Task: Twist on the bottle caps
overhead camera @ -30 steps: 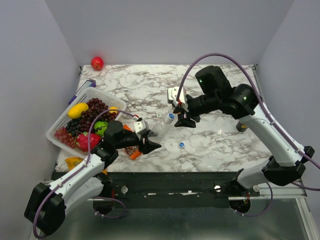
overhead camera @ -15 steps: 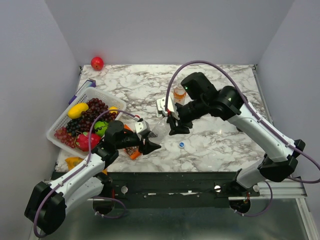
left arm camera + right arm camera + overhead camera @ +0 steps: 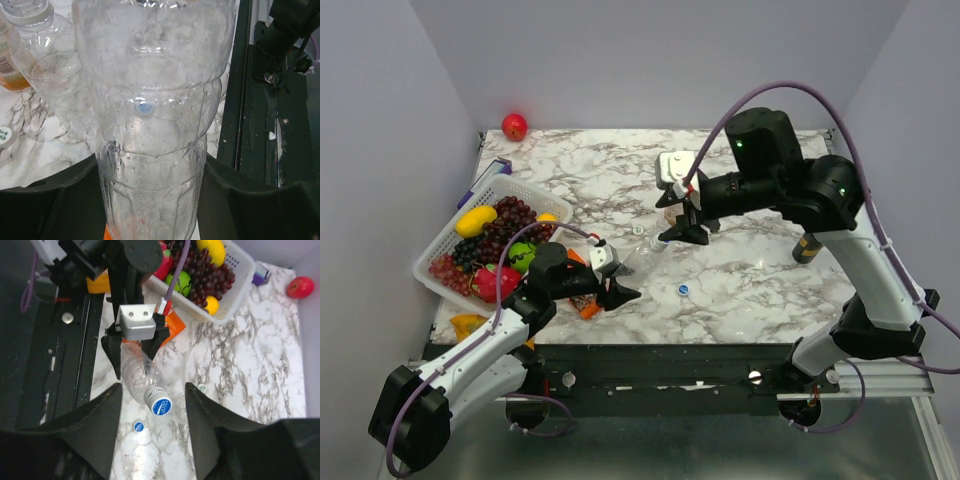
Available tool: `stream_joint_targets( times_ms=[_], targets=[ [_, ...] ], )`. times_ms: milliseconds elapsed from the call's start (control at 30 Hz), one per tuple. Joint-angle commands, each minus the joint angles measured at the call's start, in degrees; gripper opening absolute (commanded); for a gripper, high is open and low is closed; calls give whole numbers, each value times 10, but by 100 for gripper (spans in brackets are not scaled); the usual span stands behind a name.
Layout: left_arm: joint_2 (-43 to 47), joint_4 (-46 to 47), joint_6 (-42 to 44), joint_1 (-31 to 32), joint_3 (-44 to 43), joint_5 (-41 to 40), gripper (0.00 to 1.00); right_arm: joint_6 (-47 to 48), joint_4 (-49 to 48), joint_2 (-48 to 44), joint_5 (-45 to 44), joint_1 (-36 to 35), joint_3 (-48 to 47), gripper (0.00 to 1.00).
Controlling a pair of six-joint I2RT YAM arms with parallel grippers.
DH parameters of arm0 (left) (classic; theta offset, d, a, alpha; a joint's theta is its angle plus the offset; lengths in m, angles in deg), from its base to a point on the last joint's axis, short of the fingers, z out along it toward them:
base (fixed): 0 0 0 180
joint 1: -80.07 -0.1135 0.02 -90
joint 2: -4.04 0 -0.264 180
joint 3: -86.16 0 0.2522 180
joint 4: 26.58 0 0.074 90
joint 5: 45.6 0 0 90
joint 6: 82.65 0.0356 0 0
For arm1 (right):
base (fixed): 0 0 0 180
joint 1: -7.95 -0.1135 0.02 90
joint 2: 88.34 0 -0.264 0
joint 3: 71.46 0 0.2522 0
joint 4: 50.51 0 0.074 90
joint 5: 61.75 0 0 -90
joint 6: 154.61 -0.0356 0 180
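Note:
My left gripper [image 3: 618, 290] is shut on the base of a clear bottle [image 3: 139, 371], also in the left wrist view [image 3: 155, 150], tilted up towards the right arm. A blue cap [image 3: 161, 406] sits on its neck. My right gripper [image 3: 680, 232] is open above it, its fingers [image 3: 95, 430] either side of the cap and apart from it. A loose blue cap [image 3: 139, 426] lies on the marble [image 3: 683, 290]. A whitish cap [image 3: 202, 388] lies nearby. A second clear bottle [image 3: 50, 75] and the orange bottle [image 3: 10, 75] stand behind.
A white basket [image 3: 495, 190] of fruit stands at the left. An orange packet [image 3: 588, 305] lies under my left gripper. A dark can [image 3: 805, 248] stands at the right and a red apple [image 3: 514, 126] at the back left corner.
My right gripper dipped left and low over the bottle top half a second ago, then rose back up and right; it now covers the orange bottle. The left arm and bottle stayed put.

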Motion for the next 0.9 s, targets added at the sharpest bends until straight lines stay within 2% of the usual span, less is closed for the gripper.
stream_joint_targets(
  times_ms=[0, 33, 133, 167, 267, 567, 867],
  targets=[
    [7, 4, 16, 3, 5, 7, 0, -32, 19, -7, 4, 0, -12, 65],
    [7, 5, 16, 3, 3, 7, 0, -23, 10, -17, -5, 0, 12, 67],
    [8, 4, 14, 3, -5, 16, 0, 17, -21, -60, -26, 0, 112, 82],
    [9, 1, 11, 2, -8, 19, 0, 25, -33, -72, -35, -1, 170, 89],
    [11, -9, 10, 5, -21, 34, 0, 36, -100, -115, -71, 0, 238, 97],
    [3, -31, 23, 8, -31, 48, 0, 33, -138, -107, -65, -1, 259, 98],
    [1, -7, 2, 7, -34, 34, 0, 55, -110, -103, -26, 0, 275, 98]
  ],
)
